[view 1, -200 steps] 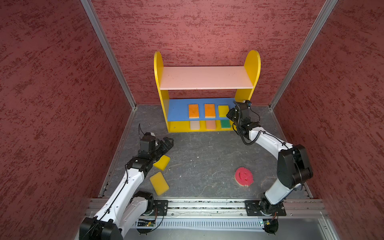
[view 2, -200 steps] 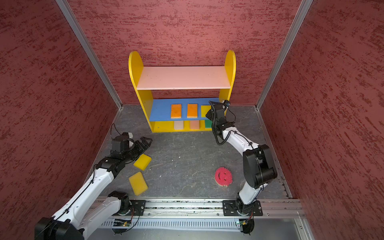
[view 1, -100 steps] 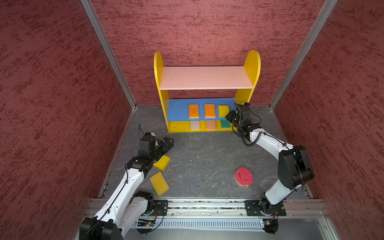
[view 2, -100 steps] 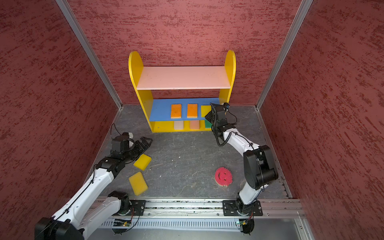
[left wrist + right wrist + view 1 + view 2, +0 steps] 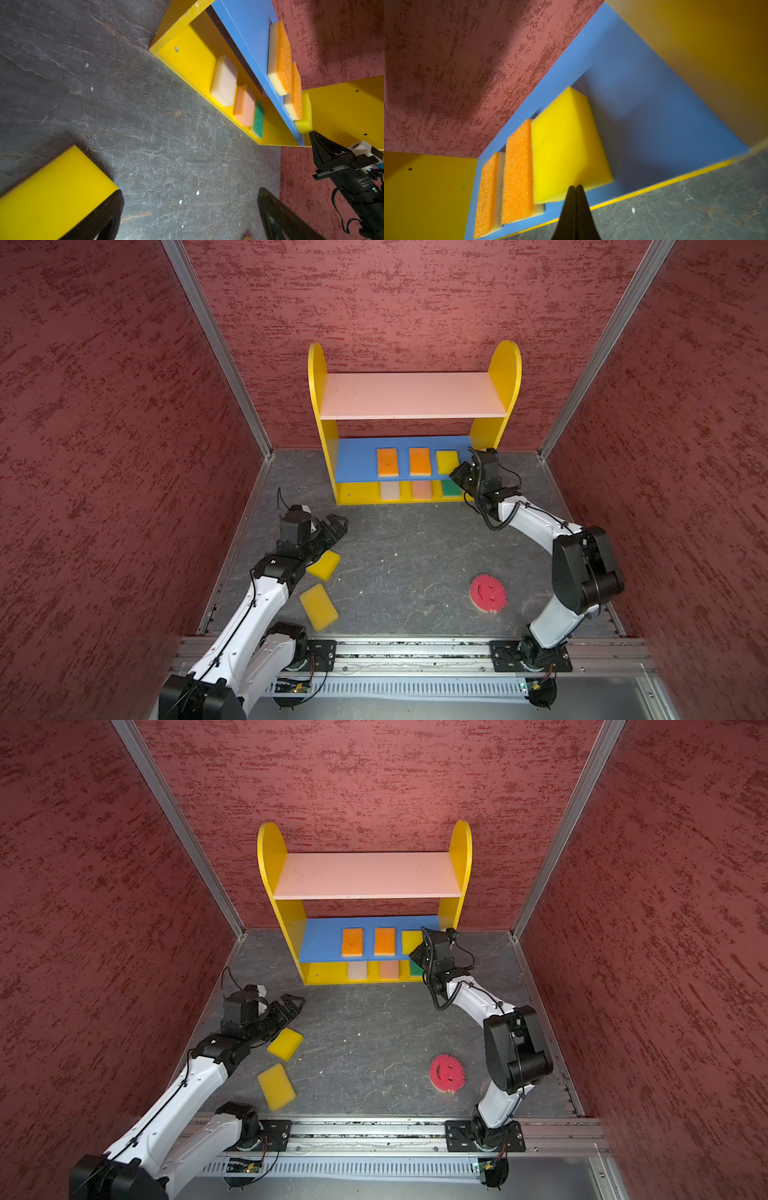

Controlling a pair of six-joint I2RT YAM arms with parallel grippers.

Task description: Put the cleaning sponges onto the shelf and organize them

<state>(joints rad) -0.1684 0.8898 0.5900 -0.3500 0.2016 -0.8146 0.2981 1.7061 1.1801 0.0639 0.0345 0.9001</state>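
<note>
Left pincer (image 5: pixel 337 526) gapes wide and empty — a loose yellow sponge (image 5: pixel 324 565) lies just behind it. Right pincer (image 5: pixel 575 188) is pressed closed on nothing, tips at the front edge of the shelved yellow sponge (image 5: pixel 560 149) on the blue board (image 5: pixel 643 124).

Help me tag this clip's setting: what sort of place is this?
Probably a lab robot cell, not a home: red textured panel walls on aluminium posts, left arm and right arm bolted to a metal rail, a small toy-like shelf.
</note>
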